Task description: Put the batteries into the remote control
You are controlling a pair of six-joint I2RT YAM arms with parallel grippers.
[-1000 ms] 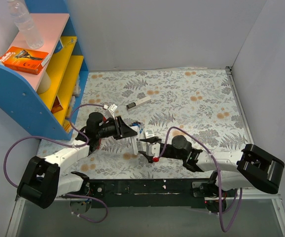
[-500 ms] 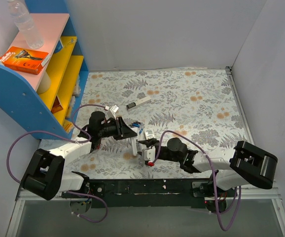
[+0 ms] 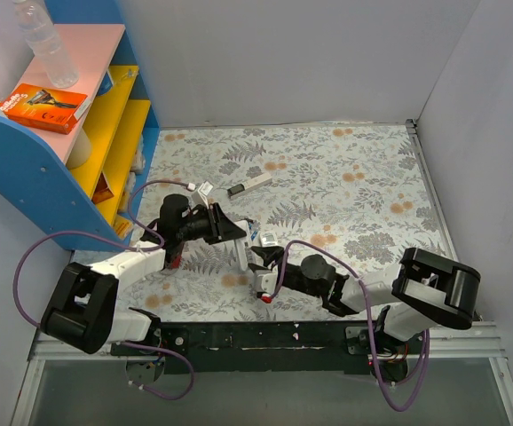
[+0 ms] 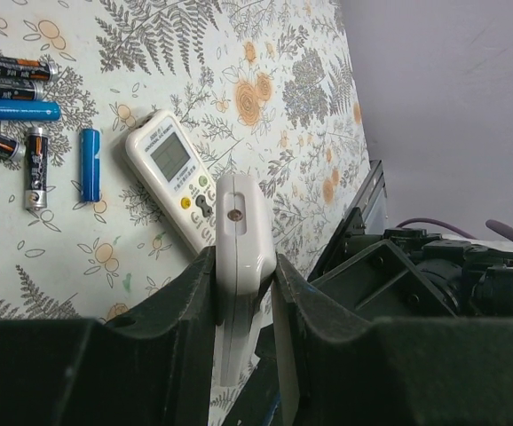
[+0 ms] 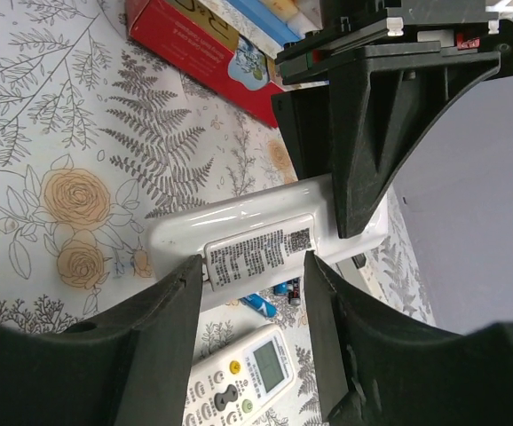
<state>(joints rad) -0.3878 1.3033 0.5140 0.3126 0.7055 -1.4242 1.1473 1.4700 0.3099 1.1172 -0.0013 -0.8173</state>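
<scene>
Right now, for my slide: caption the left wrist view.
Left fingers clamp a white remote; second remote and loose batteries lie beyond.

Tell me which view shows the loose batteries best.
Left wrist: the batteries lie clear beside a white remote. Right wrist shows only a blue sliver past the held remote; top external shows only tiny specks.

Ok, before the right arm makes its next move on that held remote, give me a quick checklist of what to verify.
1. Left gripper clamped on the white remote: ok.
2. Right gripper open: ok, jaws apart, the remote's back between them.
3. Remote's labelled back facing the right gripper: ok.
4. Battery cover off: cannot tell.
5. Batteries reachable: ok, loose on the table beside the screen remote.
6. Battery in a gripper: not ok, none.
</scene>
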